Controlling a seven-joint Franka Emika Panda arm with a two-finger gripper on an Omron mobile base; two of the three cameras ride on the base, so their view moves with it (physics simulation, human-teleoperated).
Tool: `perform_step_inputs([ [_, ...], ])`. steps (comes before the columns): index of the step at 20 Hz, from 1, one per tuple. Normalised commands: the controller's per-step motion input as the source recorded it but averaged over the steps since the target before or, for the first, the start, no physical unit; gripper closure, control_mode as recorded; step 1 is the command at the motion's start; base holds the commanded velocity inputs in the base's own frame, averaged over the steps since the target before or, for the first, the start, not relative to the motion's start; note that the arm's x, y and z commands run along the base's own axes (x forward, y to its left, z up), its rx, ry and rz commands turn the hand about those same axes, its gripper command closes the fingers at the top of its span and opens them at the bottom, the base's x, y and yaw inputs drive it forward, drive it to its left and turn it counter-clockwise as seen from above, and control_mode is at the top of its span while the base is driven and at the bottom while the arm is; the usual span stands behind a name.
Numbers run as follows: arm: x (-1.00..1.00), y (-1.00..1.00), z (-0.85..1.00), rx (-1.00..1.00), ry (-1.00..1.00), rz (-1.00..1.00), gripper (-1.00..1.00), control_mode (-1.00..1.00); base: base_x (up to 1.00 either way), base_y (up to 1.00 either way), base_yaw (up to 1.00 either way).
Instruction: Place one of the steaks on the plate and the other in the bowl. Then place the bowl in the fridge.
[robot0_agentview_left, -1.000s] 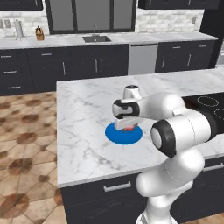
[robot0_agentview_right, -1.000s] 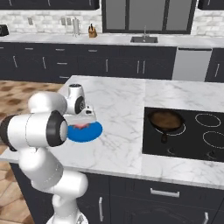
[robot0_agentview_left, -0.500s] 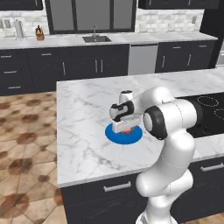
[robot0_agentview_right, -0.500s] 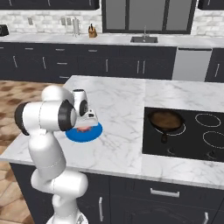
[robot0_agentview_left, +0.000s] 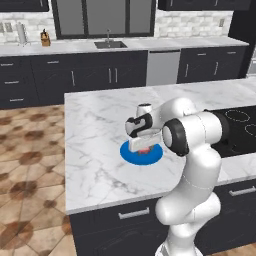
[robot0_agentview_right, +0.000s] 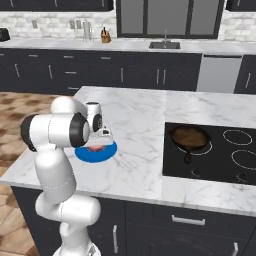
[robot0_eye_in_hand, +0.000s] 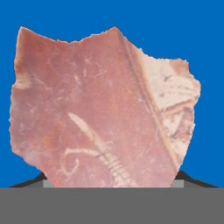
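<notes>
The gripper (robot0_agentview_left: 141, 148) of the white Franka arm points straight down over the blue plate (robot0_agentview_left: 128, 151) on the marble island counter (robot0_agentview_left: 95, 135), its jaws spread wide on either side of a steak (robot0_eye_in_hand: 100, 109) without pinching it. From the hand camera the pinkish-red slab, marbled with pale fat along one side, lies flat on the blue plate (robot0_eye_in_hand: 205, 43), and blue shows on three sides of the meat. The two dark finger tips (robot0_eye_in_hand: 190, 180) peek out at either side of the steak's near edge.

In the right base view the steak (robot0_agentview_right: 96, 149) sits near the middle of the plate (robot0_agentview_right: 102, 154), just below the gripper (robot0_agentview_right: 101, 141). The plate rests about midway between the front and back edges of the counter (robot0_agentview_right: 135, 115), toward its left end as that camera sees it, well apart from the black cooktop (robot0_agentview_right: 220, 155) set into the counter's right part. A black skillet (robot0_agentview_right: 189, 137) stands on the cooktop's left burner with a dark brown piece inside; whether that is the second steak cannot be told at this size.

Behind the island, a back counter (robot0_agentview_left: 75, 47) runs along the wall with a sink and faucet (robot0_agentview_left: 110, 42), a knife block (robot0_agentview_left: 45, 38) and a grey dishwasher (robot0_agentview_left: 163, 67) among dark cabinets.
</notes>
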Motion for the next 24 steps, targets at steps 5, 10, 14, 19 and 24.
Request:
perform_step_inputs([
  [5, -0.24, -0.01, 0.19, -0.01, 0.00, -0.02, -1.00, -1.00, 0.00, 0.00, 0.00],
  [10, -0.75, -0.05, 0.78, 0.00, 0.00, -0.07, -1.00, -1.00, 0.00, 0.00, 0.00],
  [14, -0.54, -0.19, 0.82, 0.00, 0.00, -0.07, -1.00, -1.00, 0.00, 0.00, 0.00],
  [19, -0.97, -0.34, 0.82, 0.00, 0.02, -0.21, -1.00, -1.00, 0.00, 0.00, 0.00],
  [24, -1.00, -0.40, 0.54, 0.00, -0.03, -0.16, -1.00, -1.00, 0.00, 0.00, 0.00],
])
